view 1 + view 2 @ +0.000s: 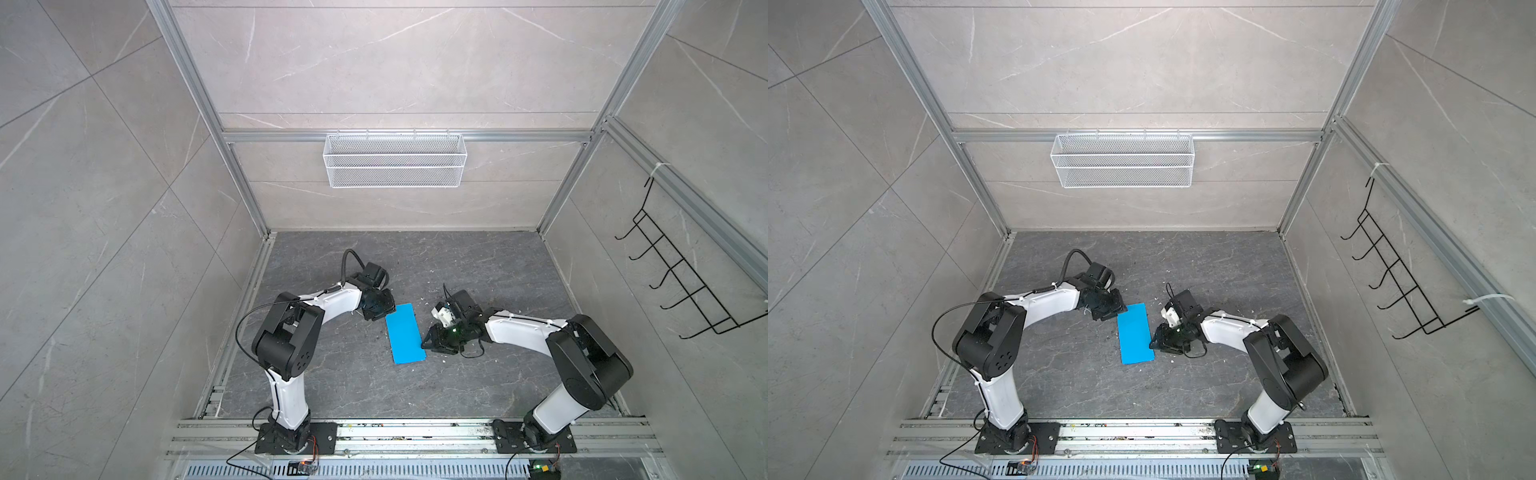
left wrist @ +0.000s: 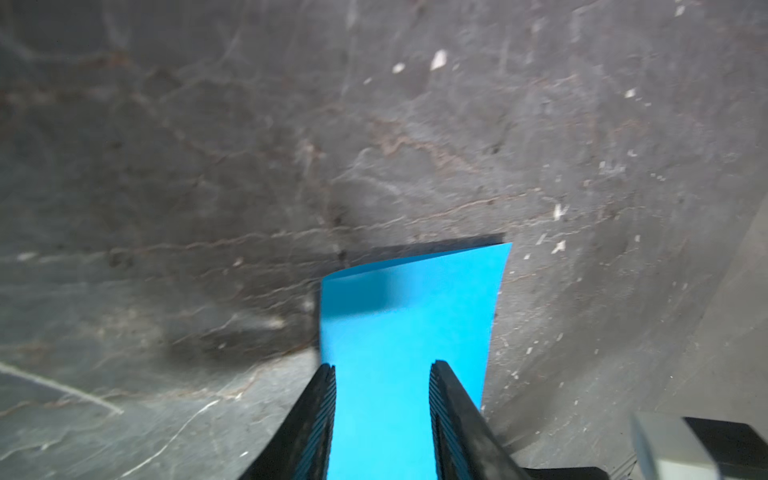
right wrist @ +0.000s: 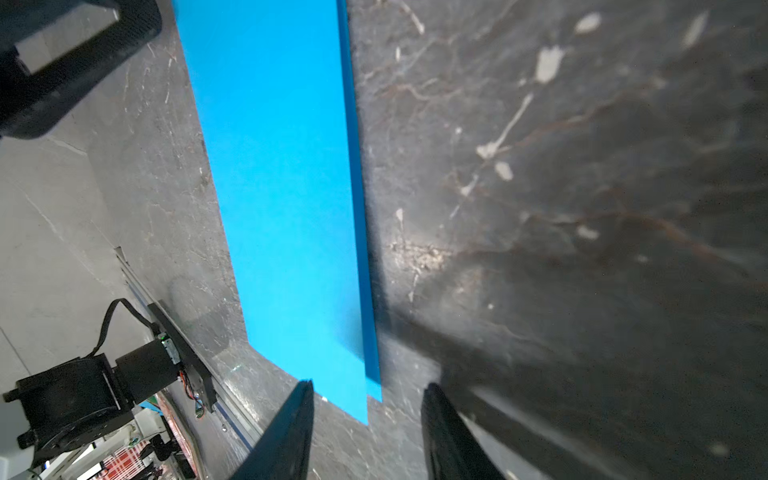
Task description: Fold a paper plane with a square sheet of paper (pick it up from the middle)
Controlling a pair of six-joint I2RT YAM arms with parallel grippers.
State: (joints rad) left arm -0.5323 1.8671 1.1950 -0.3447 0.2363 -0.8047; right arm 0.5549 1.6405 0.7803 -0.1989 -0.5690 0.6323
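The square sheet of paper (image 1: 405, 338) (image 1: 1136, 338) lies flat on the dark table, folded in half into a long bright blue rectangle. In the right wrist view the paper (image 3: 286, 187) shows two layers, the lower edge sticking out slightly. My left gripper (image 1: 387, 315) (image 1: 1120, 311) is at its far left corner, jaws open, with the blue paper (image 2: 407, 324) showing between the fingers (image 2: 382, 365). My right gripper (image 1: 426, 343) (image 1: 1154, 340) stands open at the paper's right edge, the near corner just ahead of its fingertips (image 3: 368, 384). No paper plane is in view.
A white wire basket (image 1: 395, 160) hangs on the back wall and a black hook rack (image 1: 681, 266) on the right wall. Aluminium rails (image 1: 415, 436) carry both arm bases along the front edge. Small white specks (image 3: 548, 62) are scattered on the table right of the paper.
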